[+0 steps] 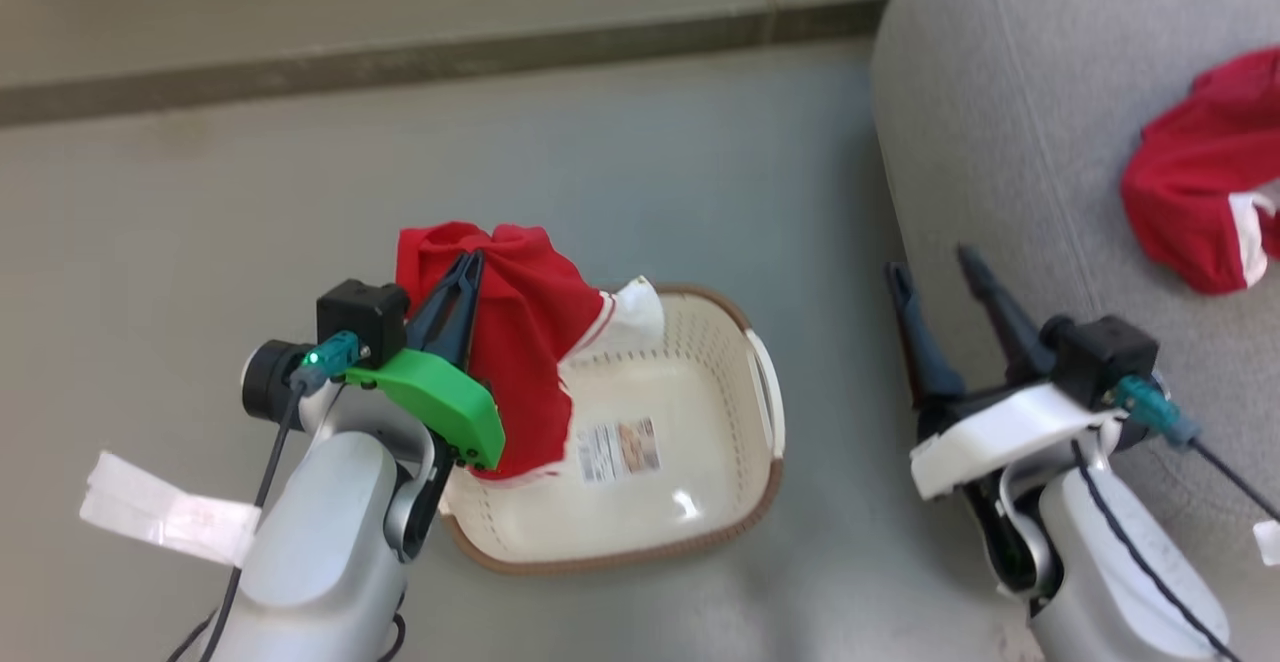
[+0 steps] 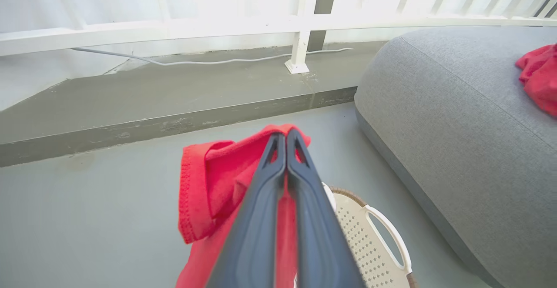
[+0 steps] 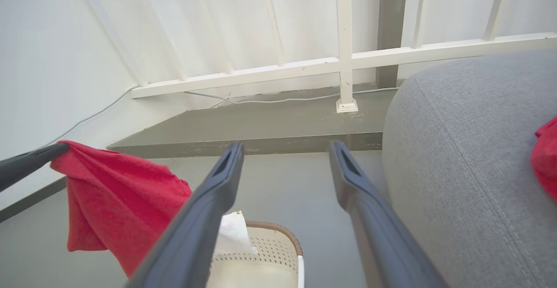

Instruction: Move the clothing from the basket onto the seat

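- Lying right of the basket (image 1: 650, 532), the grey seat (image 1: 1000, 142) carries one red garment (image 1: 1200, 202).
- The basket's bottom looks bare apart from a paper label (image 1: 620, 450).
- A second red garment (image 1: 520, 342) hangs over the basket's left rim; soft, light and limp, I judge, so pinching a bunched fold holds it.
- The left gripper (image 1: 470, 260) presses its fingers together on this cloth's top.
- The right gripper (image 1: 932, 264), between basket and seat, has fingers spread, empty.

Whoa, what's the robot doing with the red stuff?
The robot's left gripper is shut on a soft red garment with a white panel, holding it up over the oval cream plastic basket. A second red garment already lies on the big grey fabric seat. The right gripper hangs open, empty.
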Robot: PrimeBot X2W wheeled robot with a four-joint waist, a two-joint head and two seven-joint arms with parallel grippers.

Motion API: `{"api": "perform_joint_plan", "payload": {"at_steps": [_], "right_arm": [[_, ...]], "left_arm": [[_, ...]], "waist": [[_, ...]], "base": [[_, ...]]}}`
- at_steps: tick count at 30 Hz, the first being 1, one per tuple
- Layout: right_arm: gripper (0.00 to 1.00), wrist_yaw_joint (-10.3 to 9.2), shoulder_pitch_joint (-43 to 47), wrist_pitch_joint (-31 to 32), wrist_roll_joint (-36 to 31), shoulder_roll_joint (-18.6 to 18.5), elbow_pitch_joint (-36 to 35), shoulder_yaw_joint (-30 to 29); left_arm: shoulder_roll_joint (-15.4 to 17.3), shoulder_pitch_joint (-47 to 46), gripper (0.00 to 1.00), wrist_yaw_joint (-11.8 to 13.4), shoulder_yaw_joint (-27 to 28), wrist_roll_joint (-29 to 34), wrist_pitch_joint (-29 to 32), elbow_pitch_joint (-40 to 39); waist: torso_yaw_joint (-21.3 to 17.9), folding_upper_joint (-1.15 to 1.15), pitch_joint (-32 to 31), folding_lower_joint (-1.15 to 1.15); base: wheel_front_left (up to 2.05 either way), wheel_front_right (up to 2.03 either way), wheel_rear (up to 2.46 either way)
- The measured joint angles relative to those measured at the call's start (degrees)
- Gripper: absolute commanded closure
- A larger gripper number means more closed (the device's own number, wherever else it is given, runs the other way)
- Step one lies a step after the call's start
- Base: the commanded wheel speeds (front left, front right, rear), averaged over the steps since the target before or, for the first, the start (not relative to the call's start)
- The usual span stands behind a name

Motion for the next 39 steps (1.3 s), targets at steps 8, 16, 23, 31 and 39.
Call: {"api": "perform_joint_plan", "payload": {"at_steps": [8, 16, 23, 31, 39], "right_arm": [[0.0, 0.69, 3.53, 0.03, 0.65, 0.82, 1.66, 1.55], [0.0, 1.14, 7.04, 1.01, 1.03, 1.65, 1.8, 4.02], [0.0, 1.2, 8.43, 2.01, 1.45, 1.79, 0.09, 5.52], [0.0, 1.68, 10.99, 3.42, 1.62, 2.16, -2.72, 7.72], [0.0, 2.26, 11.59, 4.28, 1.68, 2.32, -4.74, 9.78]], "left_arm": [[0.01, 2.44, 1.0, -0.11, -0.34, -0.32, -0.23, -3.99], [0.03, 4.67, 1.0, -0.58, -3.48, -0.88, 1.41, -8.56], [0.03, 5.92, 1.0, -1.07, -7.05, -1.8, 4.7, -13.76], [0.03, 9.14, 1.0, -1.09, -11.52, -3.55, 9.49, -19.23], [0.13, 10.24, 1.0, -1.09, -12.65, -3.96, 11.74, -22.91]], "waist": [[1.93, 0.0, -7.03, 0.0], [2.87, 0.0, -13.66, 0.0], [2.83, 0.0, -17.24, 0.0], [1.5, 0.0, -18.39, 0.0], [1.2, 0.0, -18.43, 0.0]], "base": [[0.0, 0.0, 0.0], [0.0, 0.0, 0.0], [0.0, 0.0, 0.0], [0.0, 0.0, 0.0], [0.0, 0.0, 0.0]]}}
